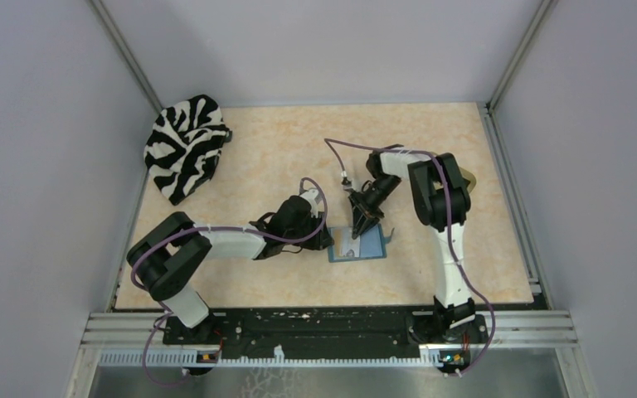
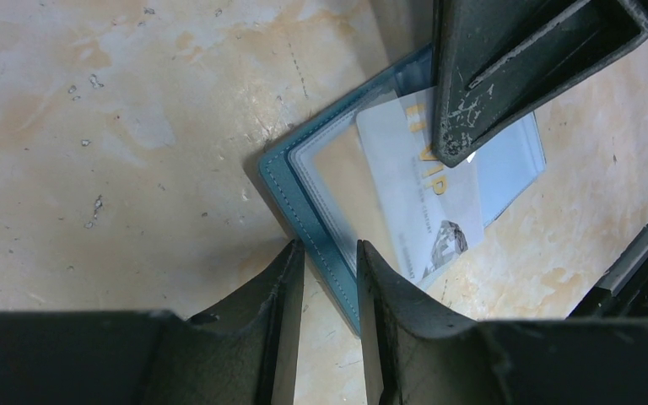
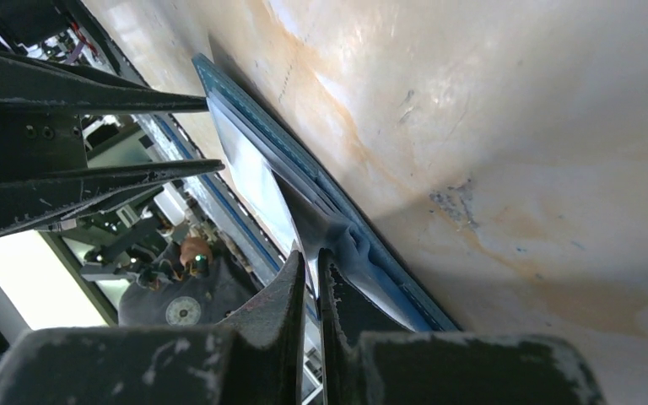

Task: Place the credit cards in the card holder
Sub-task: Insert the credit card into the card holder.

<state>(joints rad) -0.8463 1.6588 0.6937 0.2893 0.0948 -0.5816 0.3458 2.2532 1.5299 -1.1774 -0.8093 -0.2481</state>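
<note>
The teal card holder (image 1: 358, 245) lies open on the table; it also shows in the left wrist view (image 2: 297, 196) and the right wrist view (image 3: 304, 164). A pale credit card (image 2: 426, 198) printed "VIP" lies half inside its clear pocket. My right gripper (image 1: 363, 220) stands over the holder, shut on that card's edge (image 3: 297, 226); its finger (image 2: 481, 93) shows in the left wrist view. My left gripper (image 1: 324, 238) sits at the holder's left edge, its jaws a narrow gap apart, with the teal border between the fingertips (image 2: 291, 261). A tan card also lies in the holder, partly under the pale one.
A zebra-striped cloth (image 1: 184, 146) lies at the back left. A beige tray (image 1: 469, 177) peeks out behind the right arm's elbow. Grey walls close in the table on three sides.
</note>
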